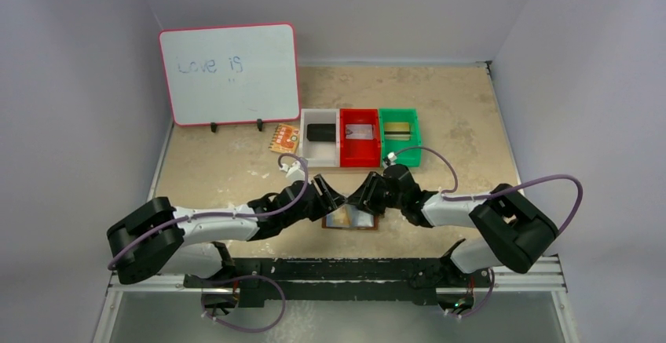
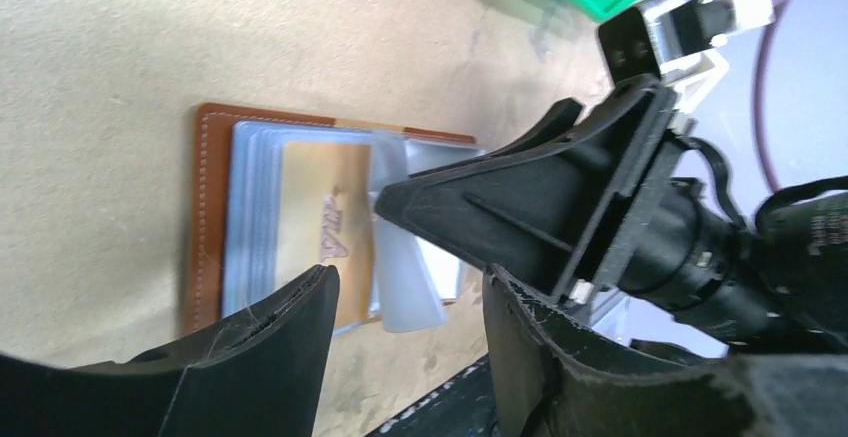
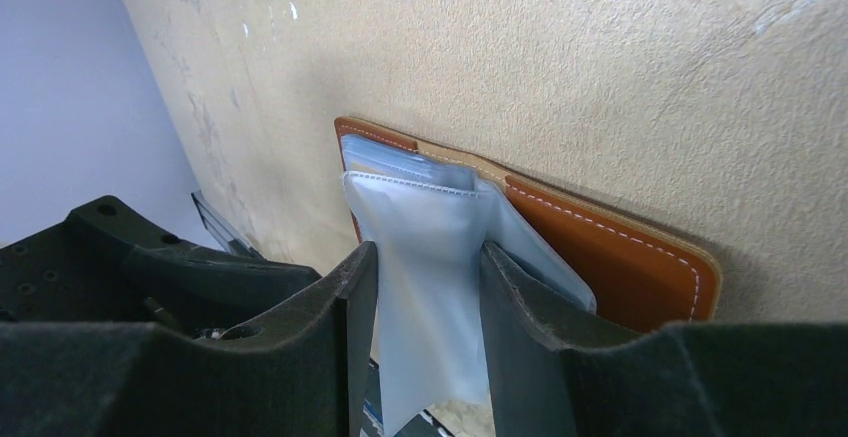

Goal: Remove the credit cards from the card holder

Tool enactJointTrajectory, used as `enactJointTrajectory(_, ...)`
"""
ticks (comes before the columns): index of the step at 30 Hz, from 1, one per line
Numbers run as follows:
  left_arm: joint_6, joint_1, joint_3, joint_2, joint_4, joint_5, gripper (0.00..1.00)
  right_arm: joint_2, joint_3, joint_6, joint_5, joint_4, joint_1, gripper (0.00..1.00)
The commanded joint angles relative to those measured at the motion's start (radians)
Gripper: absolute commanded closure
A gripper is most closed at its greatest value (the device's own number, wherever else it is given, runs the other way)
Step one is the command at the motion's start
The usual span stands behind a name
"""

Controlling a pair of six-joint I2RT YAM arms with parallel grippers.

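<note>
One card holder [image 1: 351, 219] lies open on the counter [image 1: 440, 107], lower centre of the top view. Right pincer [image 3: 428, 257] pinches its pale pocket panel [image 3: 425, 347]; left pincer [image 2: 410, 277] stands spread near it.

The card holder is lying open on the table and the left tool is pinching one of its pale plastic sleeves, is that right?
No, the right tool is pinching the pale sleeve, as the right wrist view shows. The card holder does lie open on the table.
</note>
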Motion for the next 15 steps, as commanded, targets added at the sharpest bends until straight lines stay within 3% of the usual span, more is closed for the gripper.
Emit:
enactJointTrajectory(1, 0.003, 0.0, 0.017, 0.036, -0.03, 0.004, 0.48, -0.009, -0.012, 0.002, 0.0, 0.001, -0.008, 0.56)
enactJointTrajectory(11, 0.035, -0.001, 0.064, 0.123, -0.013, 0.072, 0.63, -0.001, -0.005, 0.0, -0.009, 0.004, -0.011, 0.56)
enactJointTrajectory(15, 0.046, -0.001, 0.098, 0.176, -0.049, 0.093, 0.74, -0.015, -0.005, 0.0, -0.01, 0.003, -0.012, 0.56)
